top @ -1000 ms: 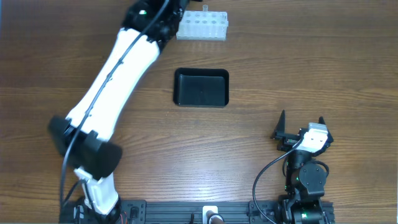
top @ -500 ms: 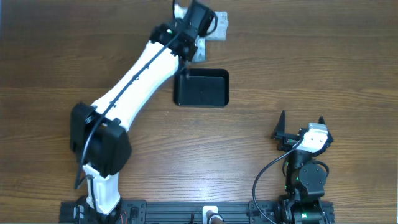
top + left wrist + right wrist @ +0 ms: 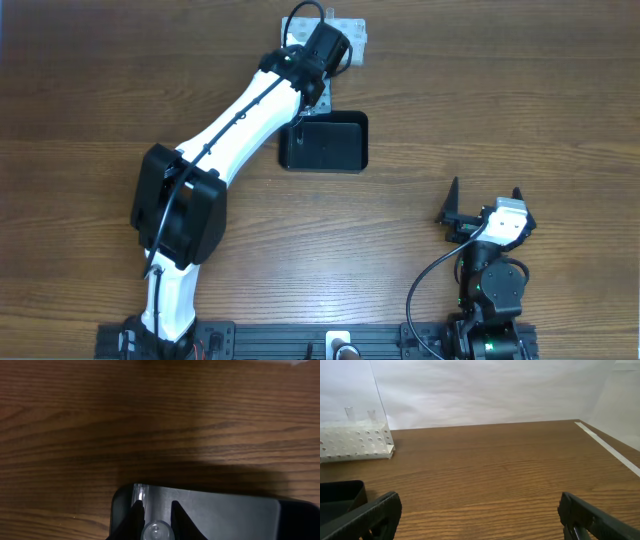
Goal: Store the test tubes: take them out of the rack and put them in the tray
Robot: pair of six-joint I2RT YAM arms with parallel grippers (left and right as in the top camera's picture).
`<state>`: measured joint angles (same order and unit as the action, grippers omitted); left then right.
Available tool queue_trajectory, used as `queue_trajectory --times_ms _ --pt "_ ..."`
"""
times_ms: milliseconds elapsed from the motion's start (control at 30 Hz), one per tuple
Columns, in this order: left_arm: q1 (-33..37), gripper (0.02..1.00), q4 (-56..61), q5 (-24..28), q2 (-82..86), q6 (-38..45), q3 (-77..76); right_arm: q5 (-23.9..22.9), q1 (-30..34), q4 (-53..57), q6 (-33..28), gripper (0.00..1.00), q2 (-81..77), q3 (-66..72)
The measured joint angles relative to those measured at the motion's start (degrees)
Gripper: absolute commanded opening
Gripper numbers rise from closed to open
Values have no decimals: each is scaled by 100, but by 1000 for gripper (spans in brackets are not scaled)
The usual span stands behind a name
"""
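Note:
My left gripper point(image 3: 300, 122) hangs over the left edge of the black tray point(image 3: 338, 148), shut on a clear test tube point(image 3: 156, 531). In the left wrist view the tube's round end sits between the fingers point(image 3: 137, 512), just above a corner of the tray point(image 3: 225, 517). The clear test tube rack point(image 3: 356, 42) stands behind the tray, partly covered by the left arm. In the right wrist view the rack point(image 3: 355, 441) holds two tubes point(image 3: 348, 412) standing upright. My right gripper point(image 3: 486, 196) rests open near its base, far from the tray, with nothing in it.
Bare wooden tabletop surrounds the tray and rack. The left arm lies diagonally across the table's left half. A strip of white tape point(image 3: 607, 447) runs along the table near its right edge in the right wrist view.
The left arm has swung from the rack's left end toward the middle and come down over the tray's left edge with the tube. The right arm has stayed still.

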<state>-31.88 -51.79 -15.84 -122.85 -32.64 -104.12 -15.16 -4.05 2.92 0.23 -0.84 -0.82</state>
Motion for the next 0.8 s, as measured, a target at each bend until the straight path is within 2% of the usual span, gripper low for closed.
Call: queue_trajectory --times_ms 433,733,800 --pt "0 99 -37 114 -284 0 0 0 0 0 2 993 0 0" --pt "0 159 -262 245 -284 0 0 0 0 0 2 993 0 0" --pt "0 200 -297 264 -284 2 0 0 0 0 2 991 0 0"
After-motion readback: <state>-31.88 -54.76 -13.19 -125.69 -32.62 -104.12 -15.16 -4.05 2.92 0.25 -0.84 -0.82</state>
